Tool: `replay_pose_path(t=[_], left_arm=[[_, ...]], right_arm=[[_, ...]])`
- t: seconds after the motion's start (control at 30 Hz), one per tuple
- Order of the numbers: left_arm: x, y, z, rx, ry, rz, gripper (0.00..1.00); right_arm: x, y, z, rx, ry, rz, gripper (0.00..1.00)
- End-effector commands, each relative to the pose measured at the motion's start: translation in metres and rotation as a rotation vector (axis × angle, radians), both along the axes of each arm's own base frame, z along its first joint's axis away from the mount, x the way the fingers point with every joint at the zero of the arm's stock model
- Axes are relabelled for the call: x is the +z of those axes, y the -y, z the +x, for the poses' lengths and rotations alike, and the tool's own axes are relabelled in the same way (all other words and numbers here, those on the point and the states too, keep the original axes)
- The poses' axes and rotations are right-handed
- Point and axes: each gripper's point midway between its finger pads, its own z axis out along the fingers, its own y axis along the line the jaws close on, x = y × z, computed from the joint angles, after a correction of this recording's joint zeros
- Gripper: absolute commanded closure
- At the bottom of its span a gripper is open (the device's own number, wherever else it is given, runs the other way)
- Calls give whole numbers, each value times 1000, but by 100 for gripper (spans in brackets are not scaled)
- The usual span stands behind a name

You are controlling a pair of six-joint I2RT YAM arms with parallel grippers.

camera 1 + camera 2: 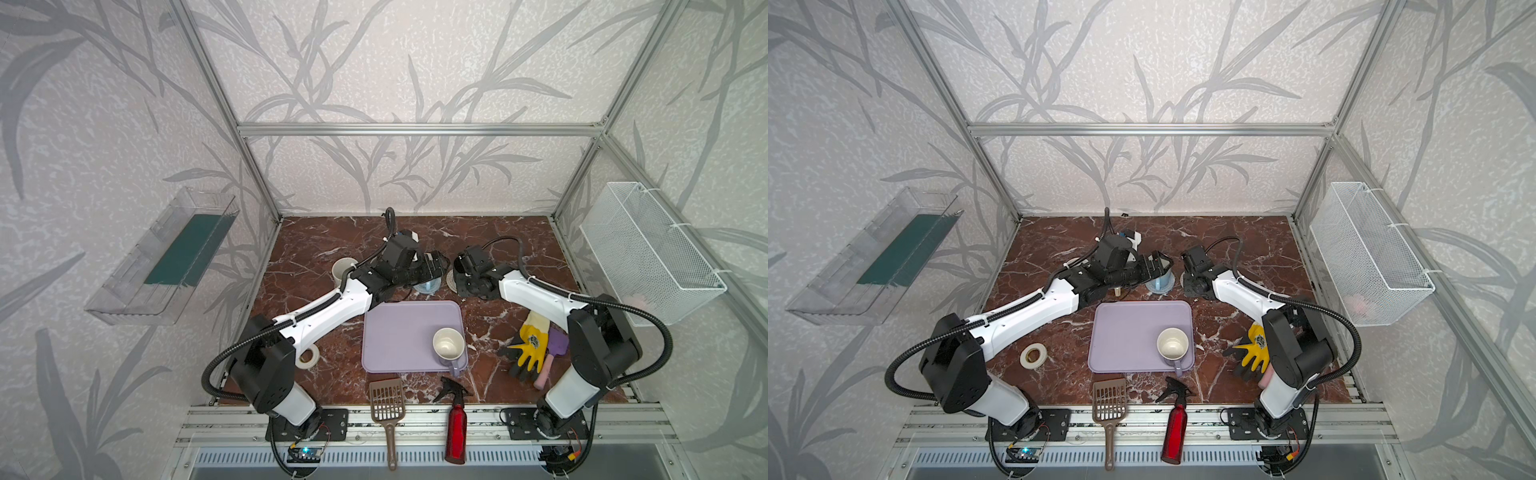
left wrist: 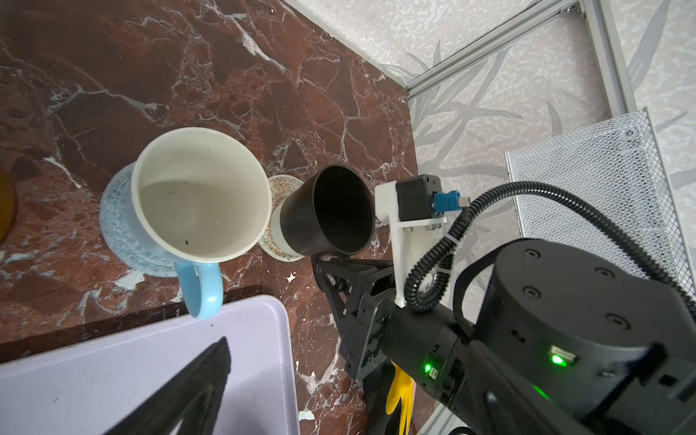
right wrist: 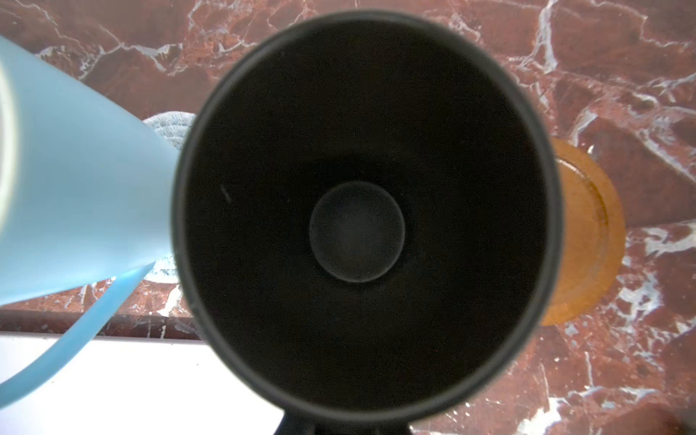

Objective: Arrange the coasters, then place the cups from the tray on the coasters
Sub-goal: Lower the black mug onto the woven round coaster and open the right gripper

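Observation:
My right gripper (image 2: 339,263) is shut on the black cup (image 3: 357,226), holding it at its near rim over the cream coaster (image 2: 280,188); whether the cup touches the coaster I cannot tell. Beside it the light blue cup (image 2: 199,196) stands on the light-blue coaster (image 2: 116,226). My left gripper (image 1: 433,267) hangs open above that cup, one finger (image 2: 188,388) showing over the tray (image 1: 395,332). A lavender cup (image 1: 448,345) stands on the tray's front right corner. A white cup (image 1: 343,268) stands at the back left. An amber coaster (image 3: 587,233) lies bare next to the black cup.
Along the front lie a white tape roll (image 1: 307,357), a brown slotted scoop (image 1: 386,403) and a red spray bottle (image 1: 455,428). Yellow-and-black gloves (image 1: 530,345) lie by the right arm's base. A wire basket (image 1: 648,249) hangs on the right wall, a clear bin (image 1: 166,257) on the left.

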Motion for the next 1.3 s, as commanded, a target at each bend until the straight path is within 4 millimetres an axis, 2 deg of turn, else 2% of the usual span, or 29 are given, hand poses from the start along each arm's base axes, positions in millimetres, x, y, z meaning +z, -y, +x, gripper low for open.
replay_pose_path(t=[0.0, 0.13, 0.37, 0.43, 0.6, 0.8, 0.97, 1.07, 1.2, 1.27], left_arm=[[3, 1, -2, 4, 8, -24, 1], [2, 2, -2, 0, 3, -33, 1], [6, 2, -4, 0, 11, -40, 1], [8, 1, -4, 5, 17, -42, 1], [6, 2, -2, 3, 16, -44, 1], [1, 4, -1, 2, 11, -43, 1], [-3, 7, -1, -5, -3, -50, 1], [-3, 7, -1, -4, -4, -53, 1], [-1, 6, -1, 0, 0, -57, 0], [0, 4, -2, 4, 3, -58, 0]], right_arm=[[10, -2, 6, -13, 51, 32, 100], [11, 0, 4, -13, 55, 31, 100], [48, 0, 16, -8, 144, 28, 100], [50, -1, 20, -5, 162, 22, 100], [32, -3, 24, 5, 121, -7, 100], [2, -1, 9, 2, 61, 6, 100], [-12, 2, -8, 5, 25, 1, 100], [-12, 2, -10, 8, 21, 2, 100], [-5, -2, -6, 26, 16, 1, 84], [0, -5, -4, 33, 13, 4, 70]])
